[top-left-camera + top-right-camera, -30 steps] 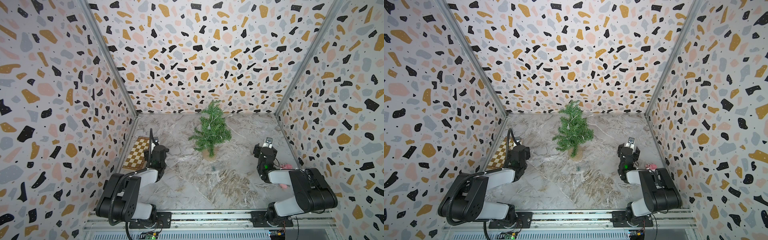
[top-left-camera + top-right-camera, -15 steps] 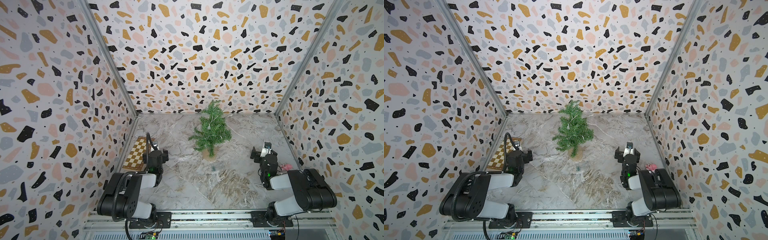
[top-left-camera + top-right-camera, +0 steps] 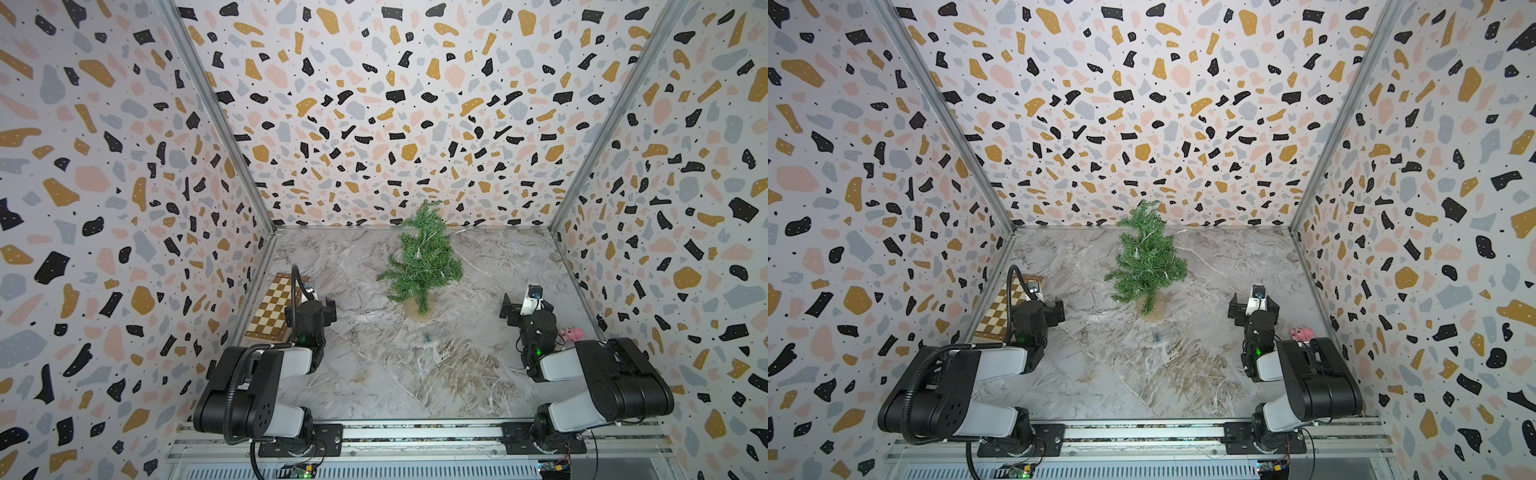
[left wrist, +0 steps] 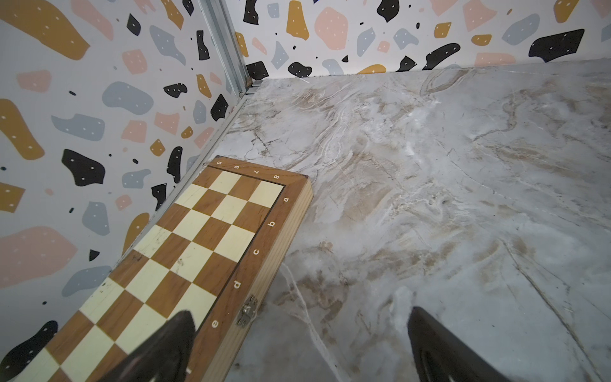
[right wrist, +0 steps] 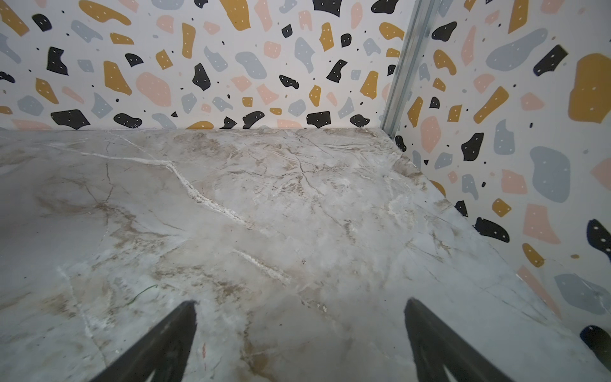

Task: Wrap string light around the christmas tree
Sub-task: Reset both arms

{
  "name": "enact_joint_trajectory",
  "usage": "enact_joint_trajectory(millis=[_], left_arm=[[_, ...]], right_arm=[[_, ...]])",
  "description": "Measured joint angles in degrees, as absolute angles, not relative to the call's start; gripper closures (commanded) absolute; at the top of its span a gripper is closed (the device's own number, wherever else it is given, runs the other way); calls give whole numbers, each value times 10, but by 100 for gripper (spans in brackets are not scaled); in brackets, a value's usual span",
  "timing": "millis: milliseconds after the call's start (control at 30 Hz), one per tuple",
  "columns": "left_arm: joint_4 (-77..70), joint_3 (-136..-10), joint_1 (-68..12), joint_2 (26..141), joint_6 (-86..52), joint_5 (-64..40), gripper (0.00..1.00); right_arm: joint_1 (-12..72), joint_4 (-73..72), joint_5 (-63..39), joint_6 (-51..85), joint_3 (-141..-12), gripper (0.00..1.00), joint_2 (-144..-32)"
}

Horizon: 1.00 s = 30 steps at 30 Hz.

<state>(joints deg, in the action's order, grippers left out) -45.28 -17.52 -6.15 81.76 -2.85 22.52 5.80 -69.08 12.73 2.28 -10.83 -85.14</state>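
1. The christmas tree [image 3: 424, 266] is standing upright on its round tan base toward the back of the table [image 3: 374, 374], about midway between the side walls. It is showing like this in both top views.
2. The string light [image 3: 418, 252] is lying on the tree. A pale wire is running slantwise over the upper branches and down toward the lower ones, and one clear bulb is hanging at the front. I cannot tell how many turns it is making, or whether it is passing behind the tree.
3. A small pale object [image 3: 427, 336] is lying on the table in front of the base. It may be the end of the string, but it is too small to tell.
4. The left fingers [image 4: 172, 347] are standing wide apart and holding nothing. They are hovering at the edge of the chessboard [image 3: 272, 307], well apart from the tree.
5. The right fingers [image 5: 175, 330] are also standing wide apart and empty. They are hovering over bare table near a pink toy [image 3: 572, 333], well apart from the tree.
6. In my judgement the wrapping is looking finished or nearly so. No wire is hanging from either arm, and both arms are sitting folded close to their bases. At most, some tidying of the loose end is waiting.
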Motion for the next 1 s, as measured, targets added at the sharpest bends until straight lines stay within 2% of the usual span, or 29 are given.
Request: enact_joint_trajectory(millis=[1000], left_arm=[[-453, -175, -62, 818, -32, 219, 1]], right_arm=[[58, -691, 126, 23, -108, 1, -851]])
